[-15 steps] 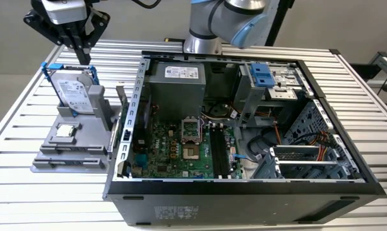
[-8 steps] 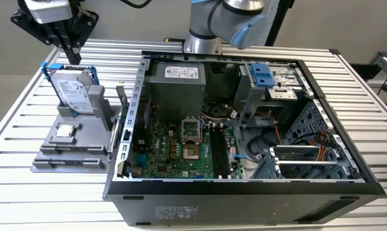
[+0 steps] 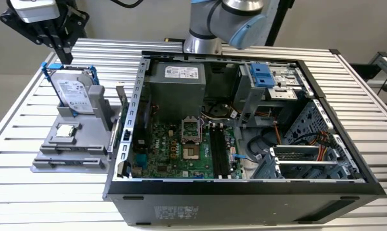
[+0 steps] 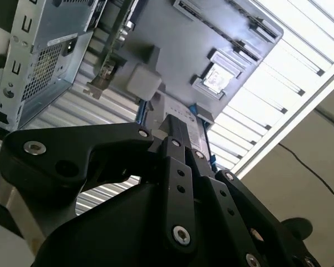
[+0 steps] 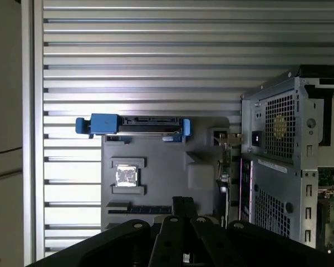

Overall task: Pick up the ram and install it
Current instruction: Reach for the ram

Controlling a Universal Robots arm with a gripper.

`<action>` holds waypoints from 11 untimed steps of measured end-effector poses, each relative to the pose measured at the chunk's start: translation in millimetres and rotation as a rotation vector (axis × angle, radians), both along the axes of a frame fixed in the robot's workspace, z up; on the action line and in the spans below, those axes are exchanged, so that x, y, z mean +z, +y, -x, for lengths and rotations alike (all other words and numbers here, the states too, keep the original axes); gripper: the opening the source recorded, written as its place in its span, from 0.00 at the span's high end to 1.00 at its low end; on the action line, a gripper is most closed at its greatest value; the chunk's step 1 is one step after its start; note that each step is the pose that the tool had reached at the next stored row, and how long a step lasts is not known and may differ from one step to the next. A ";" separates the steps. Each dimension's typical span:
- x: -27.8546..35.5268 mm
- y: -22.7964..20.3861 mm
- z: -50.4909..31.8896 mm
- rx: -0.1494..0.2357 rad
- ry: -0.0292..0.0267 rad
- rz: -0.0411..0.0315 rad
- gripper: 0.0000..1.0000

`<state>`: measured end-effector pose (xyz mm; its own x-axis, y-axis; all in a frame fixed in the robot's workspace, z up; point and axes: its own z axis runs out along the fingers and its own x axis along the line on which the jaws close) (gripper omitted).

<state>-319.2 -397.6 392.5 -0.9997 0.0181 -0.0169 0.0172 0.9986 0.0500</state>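
Note:
An expansion card stands on edge in the grey holder (image 3: 71,154), right beside the open computer case's outer wall. It appears edge-on in the first wrist view (image 5: 224,167) and as a greenish stick in the second wrist view (image 4: 108,50). My gripper (image 3: 64,57) hangs high over the far end of the holder, above the hard drive and to the exterior view's left of the card. Its black fingers (image 5: 181,203) sit together with nothing between them. The motherboard's long black slots (image 3: 219,149) lie inside the case.
A silver hard drive in a blue frame (image 3: 74,91) stands upright in the holder, and a small square processor chip (image 3: 65,130) lies flat in front of it. The open computer case (image 3: 245,187) takes up the middle of the slatted metal table (image 3: 14,120).

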 end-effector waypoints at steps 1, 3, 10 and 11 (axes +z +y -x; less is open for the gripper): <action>0.0 0.1 1.9 0.000 0.0000 0.0000 1.00; 0.0 0.1 5.7 0.000 0.0001 0.0000 1.00; -0.1 0.5 18.9 0.001 0.0000 0.0000 1.00; -0.1 0.6 20.7 0.001 0.0000 0.0000 1.00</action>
